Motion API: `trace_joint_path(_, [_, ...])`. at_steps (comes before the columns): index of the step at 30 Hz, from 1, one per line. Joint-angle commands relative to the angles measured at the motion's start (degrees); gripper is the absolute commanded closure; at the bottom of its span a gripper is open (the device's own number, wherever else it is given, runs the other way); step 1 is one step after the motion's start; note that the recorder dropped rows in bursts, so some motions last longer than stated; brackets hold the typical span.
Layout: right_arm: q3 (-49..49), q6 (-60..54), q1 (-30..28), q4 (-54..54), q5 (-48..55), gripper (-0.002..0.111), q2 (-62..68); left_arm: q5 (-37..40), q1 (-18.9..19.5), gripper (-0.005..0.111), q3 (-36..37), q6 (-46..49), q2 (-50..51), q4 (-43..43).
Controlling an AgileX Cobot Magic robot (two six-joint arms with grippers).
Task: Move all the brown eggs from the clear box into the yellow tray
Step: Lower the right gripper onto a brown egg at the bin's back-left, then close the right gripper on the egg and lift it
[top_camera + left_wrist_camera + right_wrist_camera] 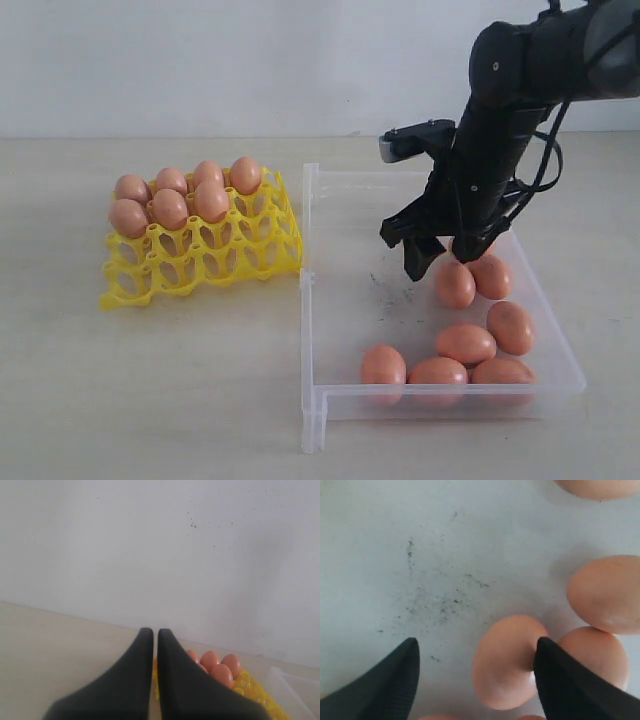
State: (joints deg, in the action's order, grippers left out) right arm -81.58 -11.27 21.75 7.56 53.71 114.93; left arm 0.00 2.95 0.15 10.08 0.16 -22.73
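Note:
Several brown eggs (170, 208) fill the far cups of the yellow tray (200, 265) on the left. Several more brown eggs (466, 343) lie in the near right part of the clear box (310, 300). My right gripper (440, 262) hangs open just above two of them at the back of that group. In the right wrist view, the right gripper (476, 642) straddles one egg (507, 662) that rests on the scuffed box floor (445, 555); one fingertip (545, 652) is at the egg's side, the other stands well off. My left gripper (155, 630) is shut and empty, with the tray's eggs (211, 660) beyond it.
The tray's near cups (170, 275) hold nothing. The box's left wall (306, 230) stands close against the tray's right edge. A pale wall (250, 60) runs behind the table. The box's corner (295, 685) shows in the left wrist view.

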Motion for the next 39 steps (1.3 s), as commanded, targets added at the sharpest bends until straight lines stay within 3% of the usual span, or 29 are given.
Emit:
trace_joint_path(1, [-0.2, 0.9, 0.1, -0.7, -0.3, 0.050, 2.6, 0.0, -0.2, 0.103, -0.2, 0.5, -0.2, -0.2])
trace_joint_path(26, [-0.1, 1.4, 0.9, -5.5, 1.1, 0.051, 6.6, 0.0, -0.2, 0.103, -0.2, 0.5, -0.2, -0.2])
trace_joint_path(29, [-0.1, 1.4, 0.9, -7.1, 2.2, 0.065, 6.6, 0.0, -0.2, 0.103, -0.2, 0.5, -0.2, -0.2])
trace_joint_path(30, [-0.1, 1.4, 0.9, -7.1, 2.3, 0.074, 6.6, 0.0, -0.2, 0.103, -0.2, 0.5, -0.2, -0.2])
trace_joint_path(32, [-0.1, 1.3, 0.9, -7.1, 2.4, 0.102, 6.6, 0.0, -0.2, 0.103, -0.2, 0.5, -0.2, -0.2])
trace_joint_path(33, [-0.1, 1.3, 0.9, -7.1, 2.2, 0.108, 6.6, 0.0, -0.2, 0.103, -0.2, 0.5, -0.2, -0.2])
trace_joint_path(39, [-0.1, 0.9, 0.9, -6.6, -4.4, 0.109, 6.2, 0.0, -0.2, 0.103, -0.2, 0.5, -0.2, -0.2])
